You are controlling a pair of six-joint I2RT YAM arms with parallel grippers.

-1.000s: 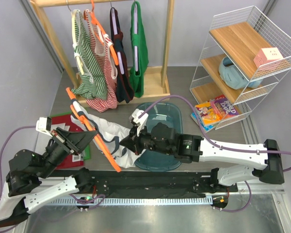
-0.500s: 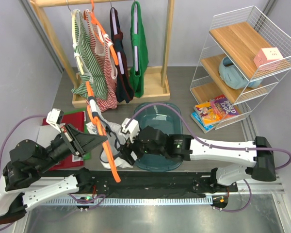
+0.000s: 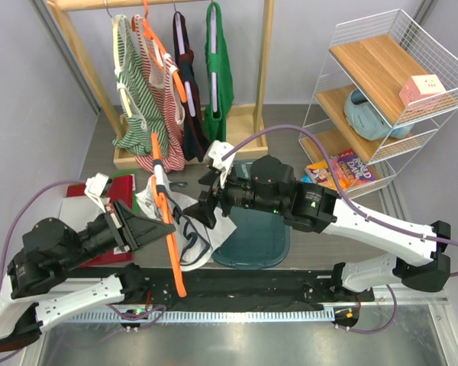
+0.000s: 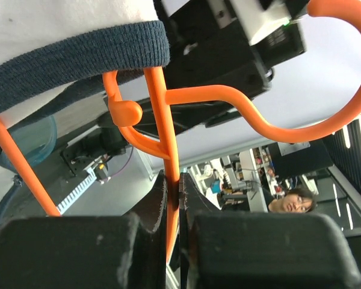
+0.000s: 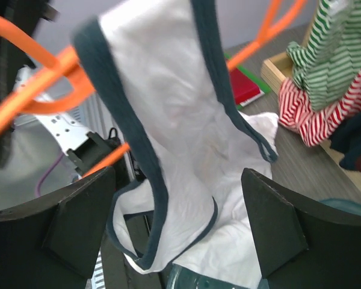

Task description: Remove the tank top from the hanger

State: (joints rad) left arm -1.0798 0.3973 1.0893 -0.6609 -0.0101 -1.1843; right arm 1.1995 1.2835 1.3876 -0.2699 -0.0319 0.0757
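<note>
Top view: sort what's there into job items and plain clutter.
Job items: tank top; hanger.

Clutter: clothes rack; striped tops; green top; blue tub; wire shelf; books.

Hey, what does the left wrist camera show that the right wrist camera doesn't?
Only the left wrist view: the left end effector shut on the orange hanger at one arm, plus the full hook. Only the right wrist view: the right end effector open and holding nothing, the white body of the tank top draped down, and striped tops behind it. Both: the orange hanger and the tank top's navy trim.
</note>
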